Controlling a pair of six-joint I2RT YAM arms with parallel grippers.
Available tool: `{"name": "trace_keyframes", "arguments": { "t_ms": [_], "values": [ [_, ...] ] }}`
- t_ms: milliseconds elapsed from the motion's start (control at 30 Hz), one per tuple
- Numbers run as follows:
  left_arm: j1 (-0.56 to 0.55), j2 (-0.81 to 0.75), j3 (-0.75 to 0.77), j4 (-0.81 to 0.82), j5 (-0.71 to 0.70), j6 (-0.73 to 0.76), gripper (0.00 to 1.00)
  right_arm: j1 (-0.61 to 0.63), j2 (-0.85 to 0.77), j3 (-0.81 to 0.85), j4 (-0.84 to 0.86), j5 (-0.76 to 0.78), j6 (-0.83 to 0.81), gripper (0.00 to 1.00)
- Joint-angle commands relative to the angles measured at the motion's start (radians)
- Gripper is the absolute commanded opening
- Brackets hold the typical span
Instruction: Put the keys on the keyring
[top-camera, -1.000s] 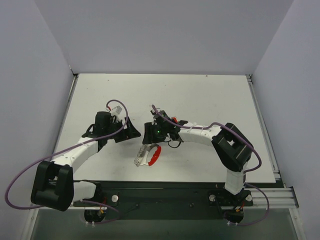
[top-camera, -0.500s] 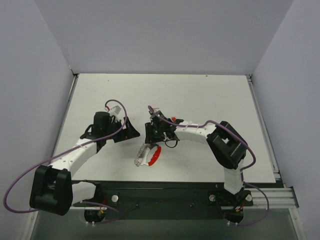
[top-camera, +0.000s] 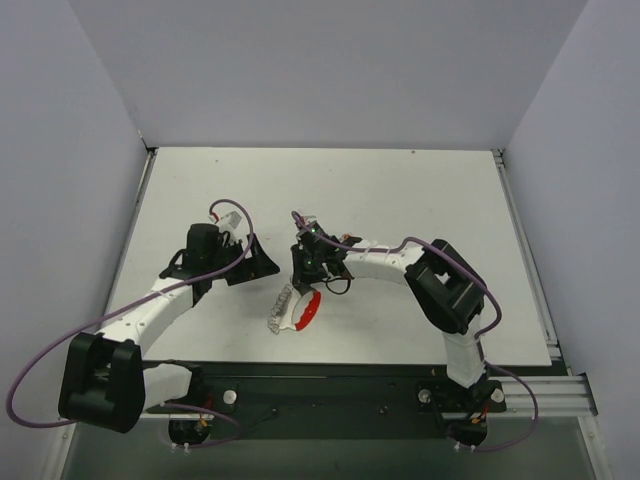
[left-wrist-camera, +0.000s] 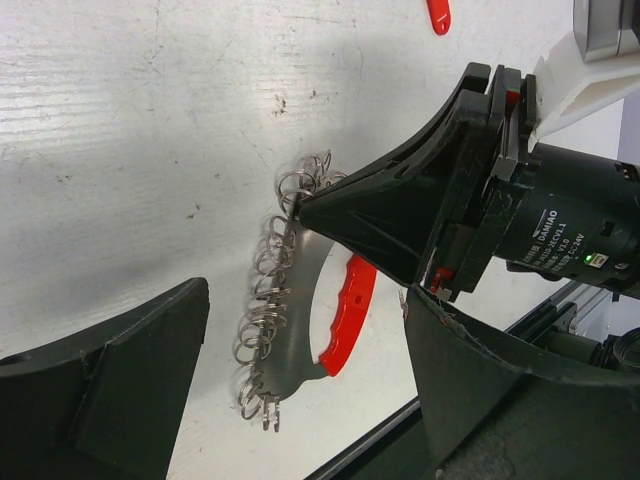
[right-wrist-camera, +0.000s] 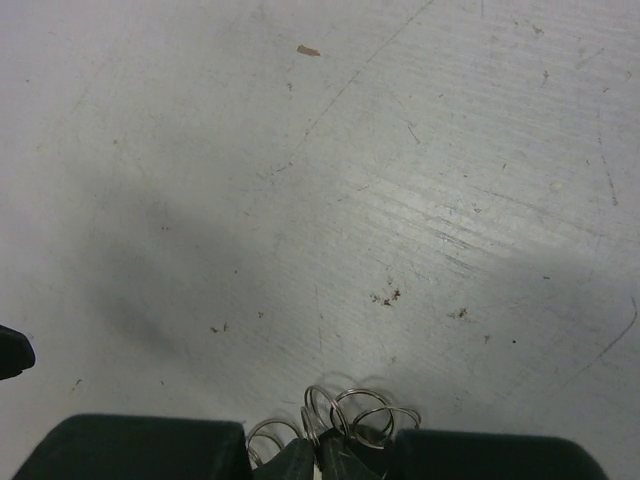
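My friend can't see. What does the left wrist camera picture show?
The right gripper pinches the top end of the keyring, a grey-and-red hoop hung with little wire loops, on the white table. The left gripper is open.

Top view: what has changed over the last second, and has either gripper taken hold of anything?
The right arm folded leftward, elbow included, carrying the right gripper a little left and nearer, onto the top end of the keyring. It now looks shut on that end. The keyring itself has hardly moved. The left gripper stayed open beside it, holding nothing.
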Motion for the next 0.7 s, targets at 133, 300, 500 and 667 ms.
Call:
{"name": "trace_keyframes", "arguments": {
  "t_ms": [133,300,500,667],
  "values": [
    [0.005,-0.048,0.042,-0.030,-0.014,0.020,0.88,0.006,-0.015,0.032,-0.007,-0.003,-0.025,0.00],
    [0.004,-0.071,0.037,-0.030,-0.020,0.014,0.88,0.001,-0.071,0.015,-0.007,-0.032,-0.079,0.00],
    [0.005,-0.072,0.046,-0.033,-0.011,0.011,0.89,0.001,-0.174,-0.049,0.042,-0.112,-0.152,0.00],
    [0.004,-0.095,0.052,-0.036,-0.002,0.019,0.89,0.000,-0.268,-0.092,0.050,-0.140,-0.225,0.00]
  ]
}}
